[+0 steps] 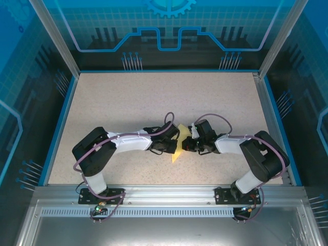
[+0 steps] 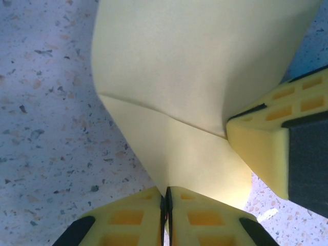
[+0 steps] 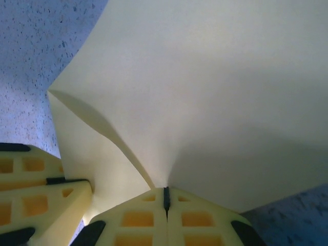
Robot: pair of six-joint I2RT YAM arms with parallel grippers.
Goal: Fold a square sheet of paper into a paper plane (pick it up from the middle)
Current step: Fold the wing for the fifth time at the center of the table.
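Observation:
The square sheet of paper (image 1: 176, 154) is yellow, creased, and held just above the table's middle between both arms. My left gripper (image 1: 176, 140) is slightly open at one edge of it; in the left wrist view the paper (image 2: 205, 77) runs into the slightly open jaws of the left gripper (image 2: 166, 193). My right gripper (image 1: 188, 141) is shut on the opposite side; the paper (image 3: 205, 92) bulges up from the pinch of the right gripper (image 3: 165, 192). Each wrist view also catches the other arm's yellow fingers (image 2: 277, 148), (image 3: 36, 197) close beside.
The speckled beige table (image 1: 128, 102) is bordered by a blue rim and clear blue walls (image 1: 56, 51). An aluminium rail (image 1: 164, 197) with both arm bases runs along the near edge.

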